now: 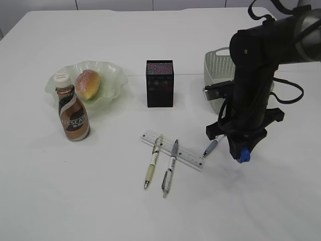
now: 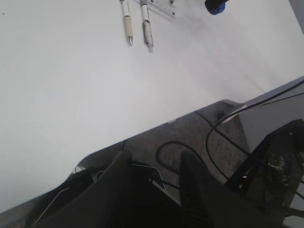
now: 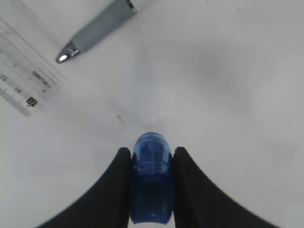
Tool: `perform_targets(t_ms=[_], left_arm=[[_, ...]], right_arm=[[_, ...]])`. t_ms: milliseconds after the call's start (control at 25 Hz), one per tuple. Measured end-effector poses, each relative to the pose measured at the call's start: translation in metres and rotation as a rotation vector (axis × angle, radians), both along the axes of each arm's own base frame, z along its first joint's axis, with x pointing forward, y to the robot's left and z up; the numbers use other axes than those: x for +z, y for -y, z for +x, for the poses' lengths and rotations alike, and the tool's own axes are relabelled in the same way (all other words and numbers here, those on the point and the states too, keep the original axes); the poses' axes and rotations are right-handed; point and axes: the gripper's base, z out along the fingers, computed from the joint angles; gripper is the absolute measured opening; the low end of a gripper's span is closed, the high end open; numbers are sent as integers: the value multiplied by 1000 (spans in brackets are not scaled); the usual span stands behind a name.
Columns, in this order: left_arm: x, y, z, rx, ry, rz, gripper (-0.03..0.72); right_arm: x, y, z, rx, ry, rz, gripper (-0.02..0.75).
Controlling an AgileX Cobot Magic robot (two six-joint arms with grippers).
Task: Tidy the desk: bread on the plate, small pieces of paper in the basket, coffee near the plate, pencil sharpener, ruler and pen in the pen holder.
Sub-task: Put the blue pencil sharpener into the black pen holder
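Note:
My right gripper (image 1: 243, 154) is shut on the blue pencil sharpener (image 3: 152, 180), just above the table right of the ruler; the sharpener also shows in the left wrist view (image 2: 214, 5). The clear ruler (image 1: 173, 149) lies mid-table with two pens (image 1: 153, 161) (image 1: 170, 168) across it. A grey pen (image 1: 211, 147) lies at its right end and shows in the right wrist view (image 3: 95, 32). The black pen holder (image 1: 159, 83) stands behind. Bread (image 1: 88, 84) lies on the glass plate (image 1: 113, 80); the coffee bottle (image 1: 72, 112) stands in front. My left gripper (image 2: 154, 185) is partly closed, off the table's front edge.
A white mesh basket (image 1: 216, 70) stands at the back right, partly hidden by my right arm. The table's front edge (image 2: 142, 130) runs through the left wrist view, with cables and dark floor below it. No paper pieces show.

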Motion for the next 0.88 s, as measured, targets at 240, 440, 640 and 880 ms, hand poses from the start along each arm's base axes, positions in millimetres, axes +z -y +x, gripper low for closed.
perform_targets(t_ms=[240, 440, 640, 880], left_arm=[[0, 0, 0, 2, 3, -1, 246], [1, 0, 1, 6, 10, -4, 246], [1, 0, 1, 7, 11, -5, 246], [1, 0, 1, 7, 11, -5, 246]], right_arm=[[22, -11, 20, 145, 121, 85, 192], [45, -20, 40, 177, 286, 148, 192], [58, -26, 56, 185, 461, 192, 192], [71, -34, 79, 191, 757, 266, 192]])
